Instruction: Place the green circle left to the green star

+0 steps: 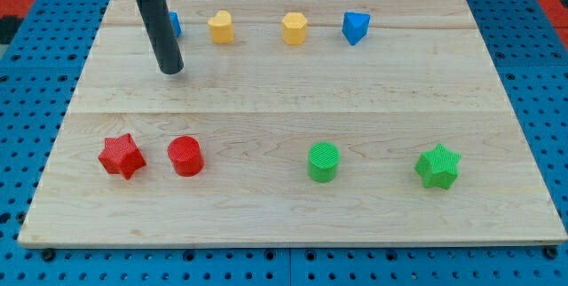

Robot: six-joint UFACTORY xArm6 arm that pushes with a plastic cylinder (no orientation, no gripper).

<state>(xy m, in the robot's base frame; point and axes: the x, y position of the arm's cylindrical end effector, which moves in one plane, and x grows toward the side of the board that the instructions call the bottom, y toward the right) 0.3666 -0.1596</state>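
The green circle (323, 162) sits on the wooden board (293, 99) at the lower middle right. The green star (437, 166) lies further to the view's right, at about the same height, a clear gap between them. My tip (172, 69) is at the upper left of the board, far up and left of both green blocks and touching no block.
A red star (121, 155) and a red circle (185, 155) sit at the lower left. Along the top are a blue block (175, 25) partly hidden behind the rod, two yellow blocks (221, 27) (295, 28) and a blue block (355, 27).
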